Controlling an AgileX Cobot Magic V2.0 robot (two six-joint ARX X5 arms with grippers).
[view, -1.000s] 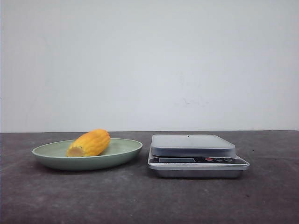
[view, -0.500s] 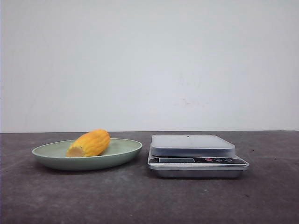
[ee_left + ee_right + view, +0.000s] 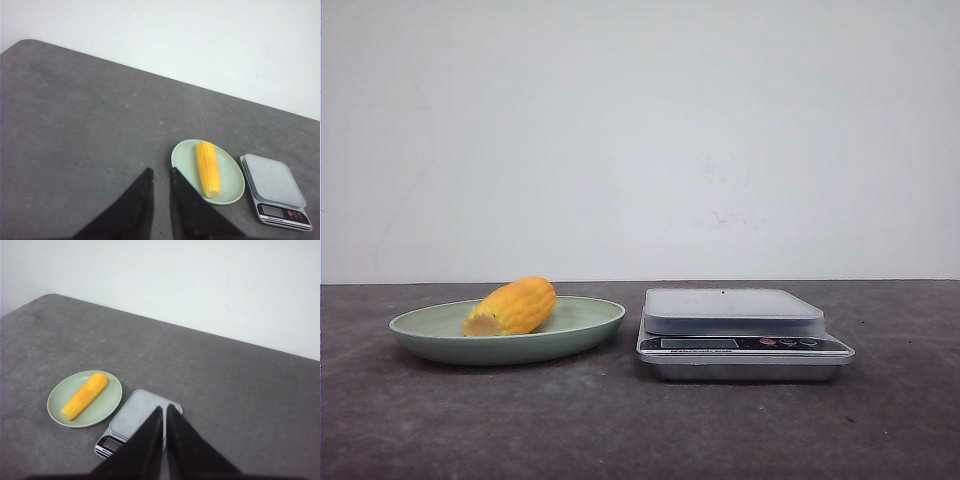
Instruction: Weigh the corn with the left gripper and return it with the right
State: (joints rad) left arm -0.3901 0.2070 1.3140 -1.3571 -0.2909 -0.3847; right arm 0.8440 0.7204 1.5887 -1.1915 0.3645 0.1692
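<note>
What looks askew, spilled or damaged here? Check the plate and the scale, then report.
Nothing stands out. The yellow-orange corn cob lies whole inside the shallow pale-green plate, and the silver digital kitchen scale sits flat beside it, its platform bare. No spill shows on the dark grey table.

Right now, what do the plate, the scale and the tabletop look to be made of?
The plate: pale green, smooth, matte to satin, likely ceramic or melamine; the look leaves it open. The scale: silvery brushed-metal-looking body and platform, perhaps steel or metallised plastic, with a dark glossy display strip. The tabletop: dark grey, mottled and matte, like stone, concrete or a textured mat.
</note>
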